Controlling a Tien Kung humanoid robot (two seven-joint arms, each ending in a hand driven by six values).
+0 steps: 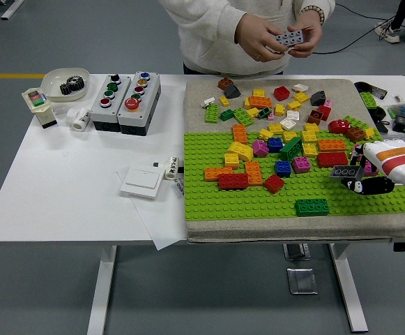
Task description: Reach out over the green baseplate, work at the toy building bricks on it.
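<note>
The green baseplate (258,199) lies on a grey mat, with several loose bricks in many colours scattered over its far half. A red brick (233,181), a blue brick (283,167) and a dark green brick (311,206) sit toward the front. My right hand (359,178) comes in from the right edge, low over the plate's right side, and is shut on a grey brick (346,171). At the far side a person holds another grey brick (289,38) in both hands, up over the table's far edge. My left arm does not show.
Left of the mat are two button boxes (125,101), a white switch plate (141,183) on paper, a white bowl with a gear (67,83) and small white parts. Dark objects lie at the table's right edge (404,118).
</note>
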